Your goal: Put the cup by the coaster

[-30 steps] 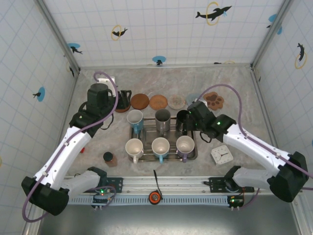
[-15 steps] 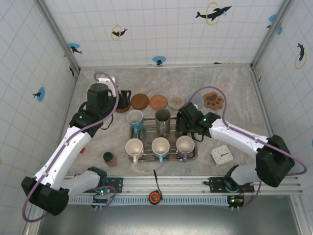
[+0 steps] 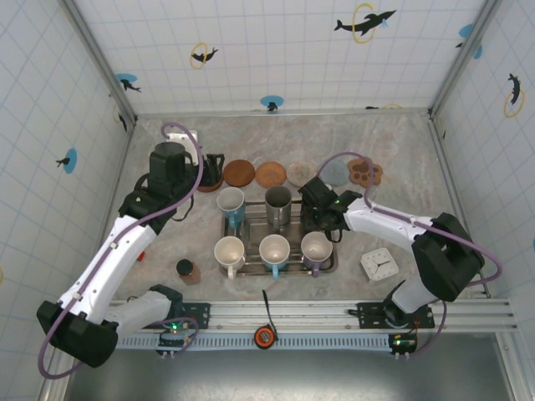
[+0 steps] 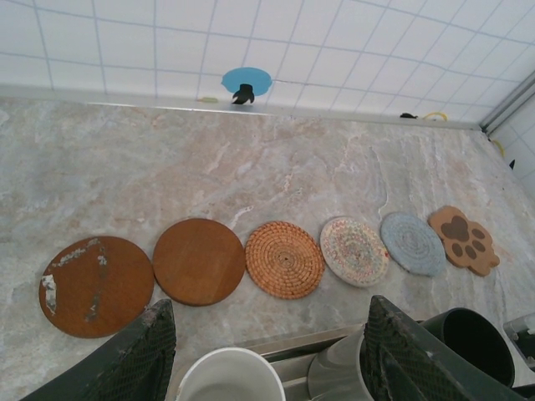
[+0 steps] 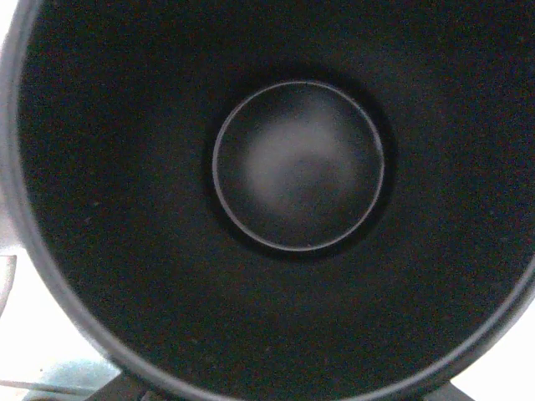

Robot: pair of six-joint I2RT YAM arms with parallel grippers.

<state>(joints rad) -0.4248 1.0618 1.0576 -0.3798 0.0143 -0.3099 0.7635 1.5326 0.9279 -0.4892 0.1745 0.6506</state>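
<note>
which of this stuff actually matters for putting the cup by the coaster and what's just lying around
For the job: black cup, right gripper at it, tray, worn brown coaster, plain brown coaster, rattan coaster, multicolour woven coaster, blue-grey coaster, paw-shaped coaster.
Lying about: clock, small jar, tape measure.

Six cups [image 3: 274, 249] stand on the tray [image 3: 254, 227], in two rows of three. At the tray's far right corner the right gripper [image 3: 314, 207] is over the black cup [image 3: 309, 220]; grip undetermined. A row of six coasters [image 3: 302, 174] lies just behind the tray, with the left gripper [image 3: 211, 172] off its far left corner.
</note>
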